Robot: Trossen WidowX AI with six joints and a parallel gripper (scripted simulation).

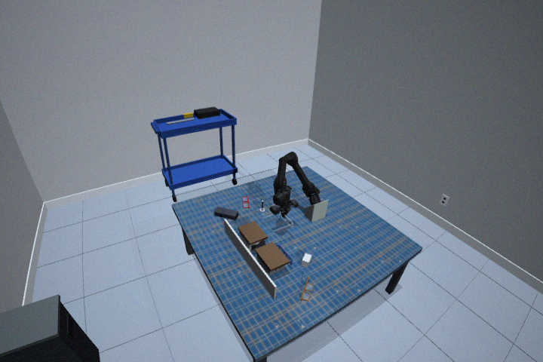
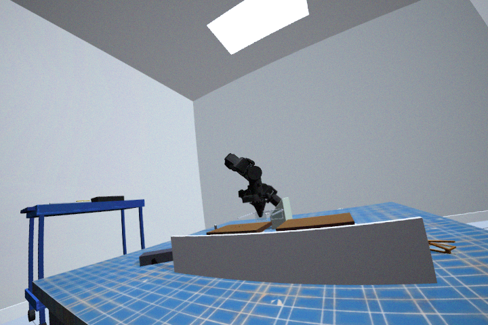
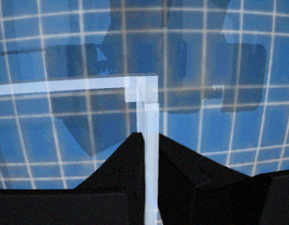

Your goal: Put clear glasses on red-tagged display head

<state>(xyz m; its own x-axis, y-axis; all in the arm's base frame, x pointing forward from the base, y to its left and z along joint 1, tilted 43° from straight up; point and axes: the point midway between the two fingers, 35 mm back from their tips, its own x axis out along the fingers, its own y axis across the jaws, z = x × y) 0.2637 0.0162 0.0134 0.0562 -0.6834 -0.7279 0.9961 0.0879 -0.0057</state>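
My gripper [image 1: 284,212] [image 2: 260,212] [image 3: 144,142] points down, low over the blue grid table [image 1: 357,247], and is shut on the clear glasses. In the wrist view a pale, see-through bar of the clear glasses [image 3: 148,122] runs up between the black fingers and bends left into a long bar. In the top view the clear glasses [image 1: 283,225] show only as a faint outline just below the fingers. I cannot make out either display head or a red tag in any view.
Two brown boards [image 1: 252,231] [image 1: 272,256] lie by a long grey panel [image 1: 248,256] [image 2: 302,252]. Also on the table are a pale upright panel [image 1: 318,210], red glasses [image 1: 246,201], orange glasses [image 1: 307,291], a white cube [image 1: 306,259], a dark box [image 1: 225,212] and a small post [image 1: 262,205]. A blue cart [image 1: 195,147] stands behind.
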